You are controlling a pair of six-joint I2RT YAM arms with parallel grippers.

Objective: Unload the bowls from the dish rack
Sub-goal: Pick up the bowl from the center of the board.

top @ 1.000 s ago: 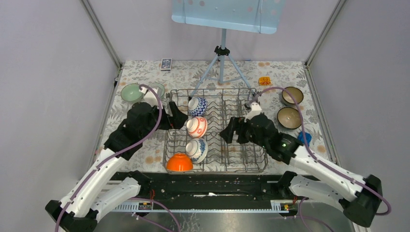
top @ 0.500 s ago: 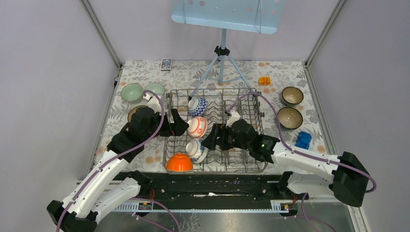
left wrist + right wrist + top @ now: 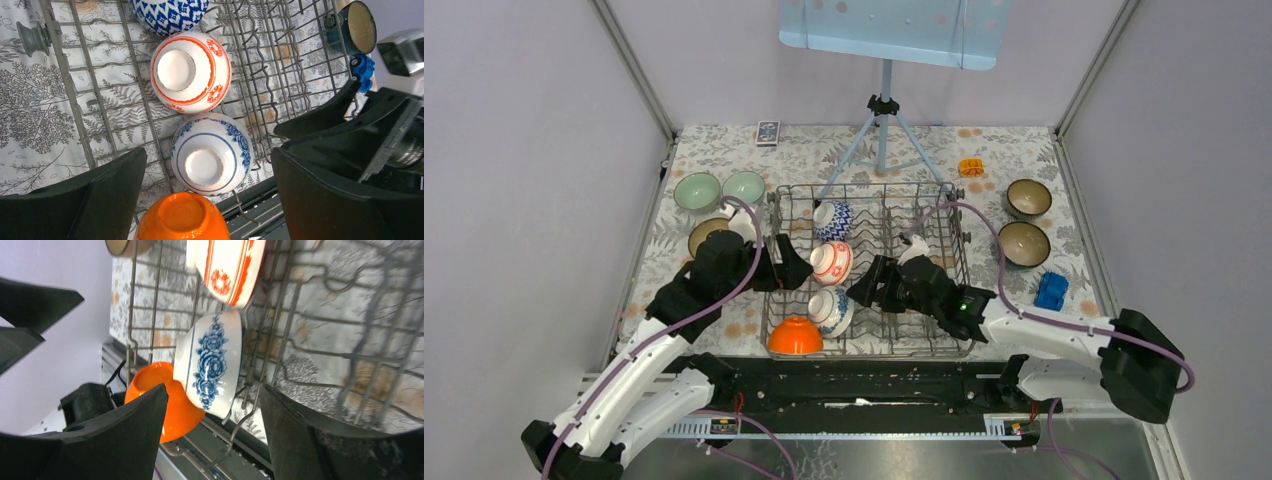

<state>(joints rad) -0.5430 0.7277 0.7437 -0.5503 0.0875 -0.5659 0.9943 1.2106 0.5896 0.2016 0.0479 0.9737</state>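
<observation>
Blue-flowered bowl point(image 3: 210, 365) before right end effector point(image 3: 212, 391)

Shows a table point(image 3: 1014, 150) dressed in grey floral print. Carries the dish rack point(image 3: 864, 186) at centre, the tripod stand point(image 3: 882, 140) planted just behind it. Holds far left a pale green bowl point(image 3: 696, 190) beside a second green bowl point(image 3: 744, 186) — nearer, a brown bowl point(image 3: 705, 234), partly hidden. Keeps at right two dark bowls point(image 3: 1029, 197), upright and apart — plus a small blue object point(image 3: 1051, 291) nearer, a small orange object point(image 3: 970, 167) farther back. Bears a small dark box point(image 3: 767, 132) at the far edge.
</observation>
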